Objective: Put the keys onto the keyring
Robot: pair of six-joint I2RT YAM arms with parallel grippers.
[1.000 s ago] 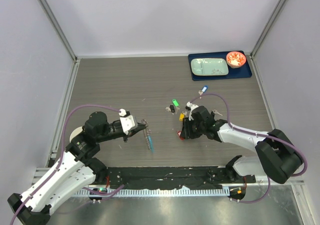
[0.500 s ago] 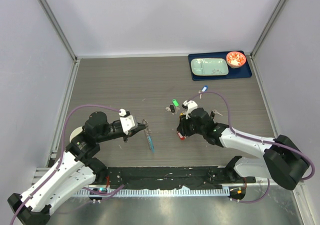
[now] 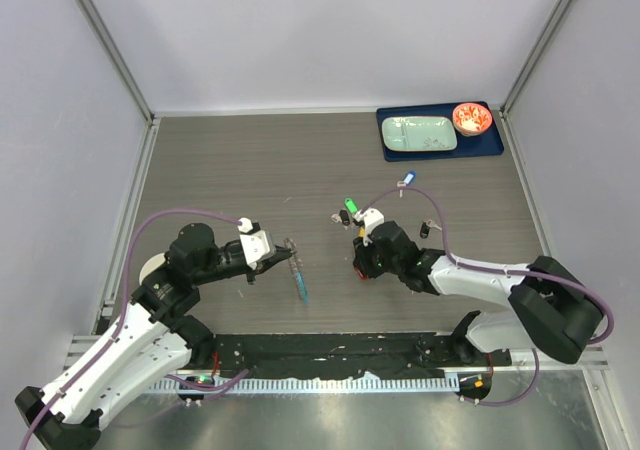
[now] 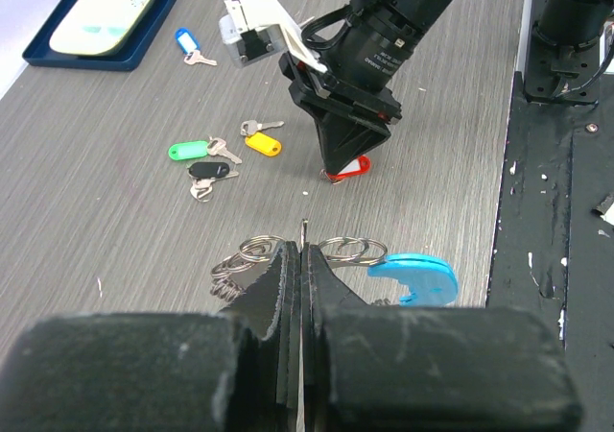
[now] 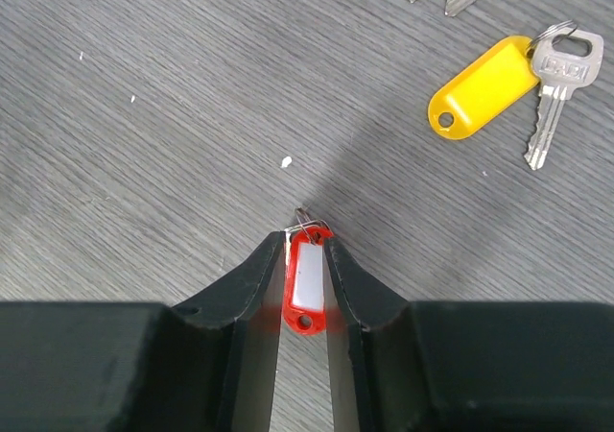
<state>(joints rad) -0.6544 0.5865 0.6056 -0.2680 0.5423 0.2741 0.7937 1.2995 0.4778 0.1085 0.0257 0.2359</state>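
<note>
My left gripper [image 3: 289,254] is shut on the thin wire of the keyring [image 4: 304,232], well above the table. Its small silvery rings [image 4: 347,250] and blue crescent piece [image 4: 414,276] hang beside the jaws; the crescent also shows in the top view [image 3: 301,287]. My right gripper [image 5: 305,238] is part open around the red-tagged key [image 5: 305,283], close to the tabletop; the red tag also shows in the left wrist view [image 4: 351,168]. The yellow key [image 5: 480,86], green key [image 3: 350,206], black key [image 3: 343,217] and blue key [image 3: 408,180] lie on the table beyond it.
A blue tray [image 3: 495,140] at the back right holds a pale green dish [image 3: 420,133] and a red bowl [image 3: 471,118]. A white disc [image 3: 150,267] lies by the left arm. Grey walls close in the table on three sides.
My right arm has shifted a little to the left, toward the keyring, with the red-tagged key between its jaws. The left arm and keyring have not moved.
</note>
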